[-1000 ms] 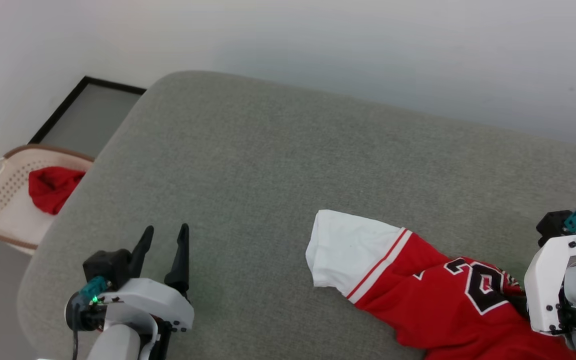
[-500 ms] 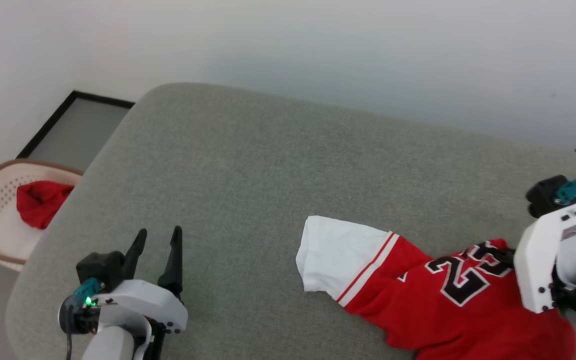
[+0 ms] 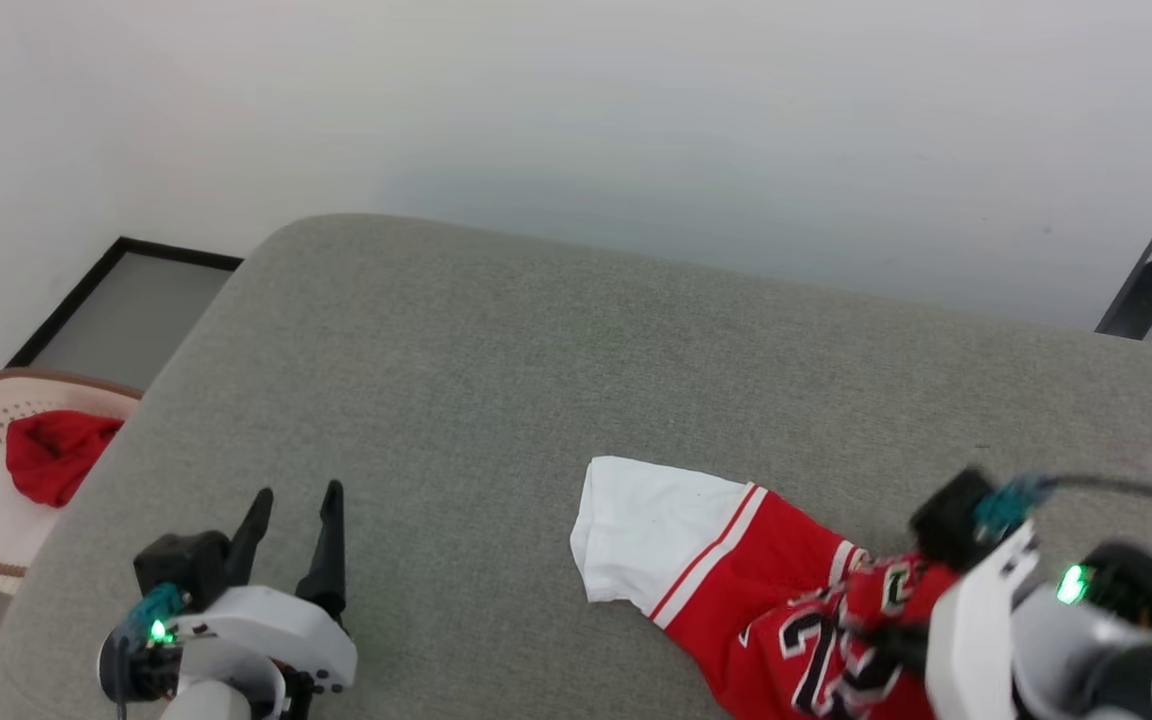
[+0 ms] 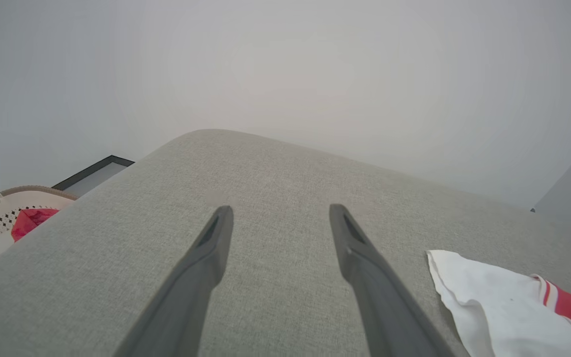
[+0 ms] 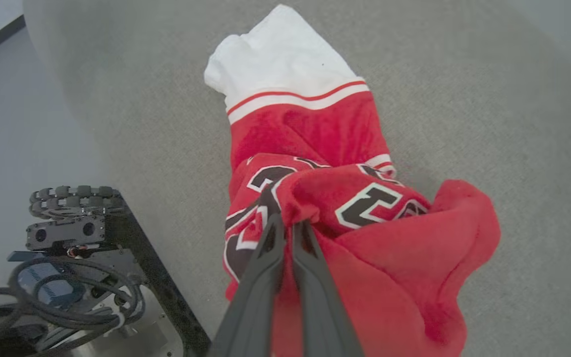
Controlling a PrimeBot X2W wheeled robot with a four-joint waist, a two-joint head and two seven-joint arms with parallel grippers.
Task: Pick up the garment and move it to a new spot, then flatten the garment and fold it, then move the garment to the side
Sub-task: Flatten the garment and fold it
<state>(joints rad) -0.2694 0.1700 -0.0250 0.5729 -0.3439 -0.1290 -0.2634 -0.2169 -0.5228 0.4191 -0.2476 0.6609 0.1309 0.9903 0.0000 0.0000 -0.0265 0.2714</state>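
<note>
My right claw (image 5: 289, 223) pinches the shirt (image 5: 310, 134) at near right; its length runs left toward my open left claw (image 3: 299, 492).

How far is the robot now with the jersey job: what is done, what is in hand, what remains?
Done: the right gripper is shut on a red fold of the jersey, near the number. In hand: the pick-up; the white sleeve lies on the grey cushion. Left: moving, flattening, folding, setting aside. The left gripper is open, holding nothing.
</note>
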